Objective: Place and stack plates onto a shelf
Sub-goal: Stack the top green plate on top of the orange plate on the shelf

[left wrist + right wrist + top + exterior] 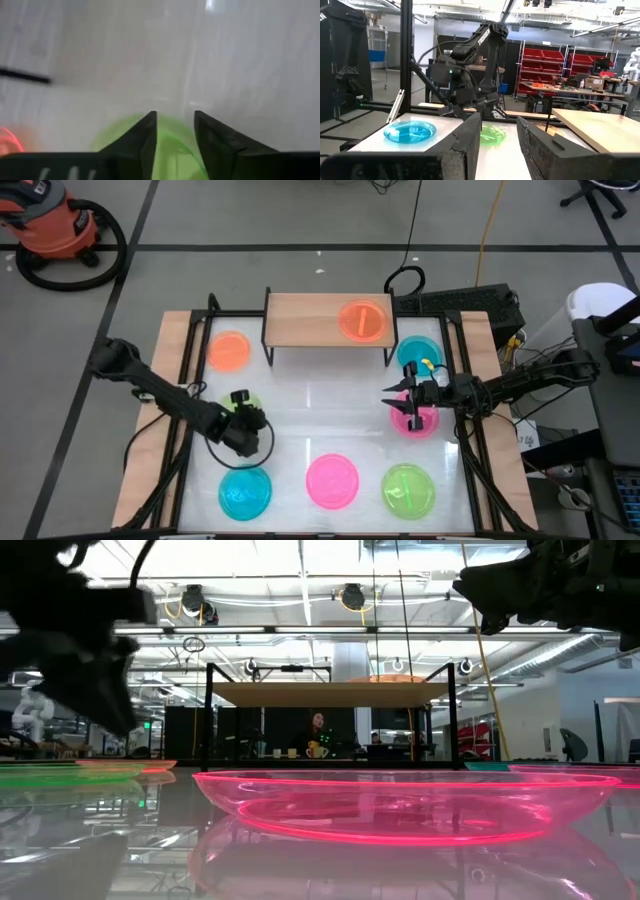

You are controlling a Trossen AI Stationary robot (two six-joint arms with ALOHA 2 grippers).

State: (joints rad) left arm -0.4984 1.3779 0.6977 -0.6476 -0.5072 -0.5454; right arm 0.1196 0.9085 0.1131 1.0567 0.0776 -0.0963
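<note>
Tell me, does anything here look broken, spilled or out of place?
Nothing stands out. One orange plate lies flat on the shelf; the other plates lie flat and apart on the table, none visibly cracked or tipped.

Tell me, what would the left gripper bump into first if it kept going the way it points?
Probably the green plate: the left gripper points down at it, fingers open.
</note>
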